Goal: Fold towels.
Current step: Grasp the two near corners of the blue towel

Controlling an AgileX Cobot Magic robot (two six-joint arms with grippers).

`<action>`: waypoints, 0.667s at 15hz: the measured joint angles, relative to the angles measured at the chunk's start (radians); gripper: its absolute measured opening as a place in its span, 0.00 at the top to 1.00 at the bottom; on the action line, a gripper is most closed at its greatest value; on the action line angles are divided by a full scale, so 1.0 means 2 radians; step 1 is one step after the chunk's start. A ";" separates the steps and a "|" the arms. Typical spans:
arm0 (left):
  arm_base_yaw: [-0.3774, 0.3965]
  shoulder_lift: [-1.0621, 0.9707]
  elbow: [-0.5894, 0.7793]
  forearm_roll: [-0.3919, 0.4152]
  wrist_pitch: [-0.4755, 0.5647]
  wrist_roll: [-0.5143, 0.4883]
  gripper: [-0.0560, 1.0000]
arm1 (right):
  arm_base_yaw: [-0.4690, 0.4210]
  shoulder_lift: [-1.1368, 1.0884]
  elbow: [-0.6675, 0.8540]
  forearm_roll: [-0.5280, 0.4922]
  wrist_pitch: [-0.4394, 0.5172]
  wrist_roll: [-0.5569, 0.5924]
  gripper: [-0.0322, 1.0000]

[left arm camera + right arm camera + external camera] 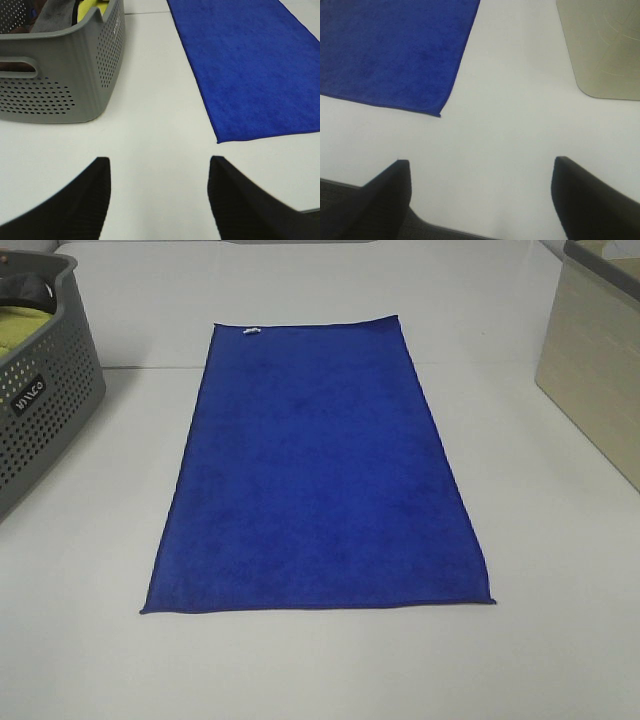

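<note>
A royal-blue towel (pixel 315 475) lies flat and unfolded on the white table, long side running away from me, with a small white tag (pixel 251 331) at its far short edge. Neither arm shows in the high view. In the left wrist view my left gripper (pixel 159 192) stands open over bare table, short of the towel's near left corner (pixel 218 141). The right wrist view has my right gripper (pixel 481 197) open wide near the table's front edge, with the towel's near right corner (pixel 439 114) ahead of it. Nothing is between either pair of fingers.
A grey perforated basket (pixel 40 410) holding a yellow-green cloth (pixel 22 330) stands at the left, close to the left gripper in the left wrist view (pixel 75 75). A beige box (pixel 598 365) stands at the right. The table's front edge (pixel 350 186) runs under the right gripper.
</note>
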 joint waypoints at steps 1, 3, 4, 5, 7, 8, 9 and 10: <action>0.000 0.000 0.000 0.000 0.000 0.000 0.42 | 0.000 0.000 0.000 0.000 0.000 0.000 0.24; 0.000 0.000 0.000 0.000 0.000 0.000 0.42 | 0.000 0.000 0.000 0.000 0.000 0.000 0.24; 0.000 0.000 0.000 0.000 0.000 0.000 0.42 | 0.000 0.000 0.000 0.000 0.000 0.000 0.24; 0.000 0.000 0.000 0.000 0.000 0.000 0.42 | 0.000 0.000 0.000 0.000 0.000 0.000 0.24; 0.000 0.000 0.000 0.000 0.000 0.000 0.42 | 0.000 0.000 0.000 0.000 0.000 0.000 0.24; 0.000 0.000 0.000 0.000 0.000 0.000 0.42 | 0.000 0.000 0.000 0.000 0.000 0.000 0.24; 0.000 0.000 0.000 0.000 0.000 0.000 0.42 | 0.000 0.000 0.000 0.000 0.000 0.000 0.24; 0.000 0.000 0.000 0.000 0.000 0.000 0.42 | 0.000 0.000 0.000 0.000 0.000 0.000 0.24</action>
